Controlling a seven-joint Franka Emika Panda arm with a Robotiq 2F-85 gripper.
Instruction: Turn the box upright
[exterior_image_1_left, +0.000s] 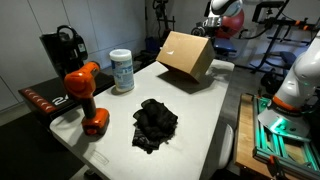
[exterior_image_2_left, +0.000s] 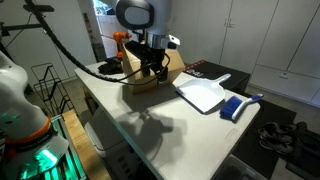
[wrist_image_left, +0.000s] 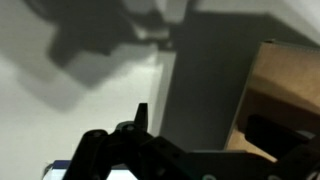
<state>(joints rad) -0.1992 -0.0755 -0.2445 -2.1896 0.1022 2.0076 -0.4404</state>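
Observation:
The brown cardboard box (exterior_image_1_left: 185, 54) sits tilted at the far end of the white table, with its lower edge on the tabletop. It also shows in an exterior view (exterior_image_2_left: 140, 80) under the arm, and at the right of the wrist view (wrist_image_left: 285, 90). My gripper (exterior_image_2_left: 152, 68) reaches down onto the box's top edge. In the wrist view the gripper (wrist_image_left: 205, 120) has its fingers wide apart and straddles a box wall. The left finger is clear of the box, with bare table showing beside it. The right finger is dark against the brown inside.
An orange drill (exterior_image_1_left: 85, 95), a white tub (exterior_image_1_left: 122, 71) and a black cloth (exterior_image_1_left: 155, 123) lie on the table nearer the camera. A black machine (exterior_image_1_left: 62, 48) stands at the far left. A white dustpan (exterior_image_2_left: 200, 95) and a blue brush (exterior_image_2_left: 236, 106) lie beside the box.

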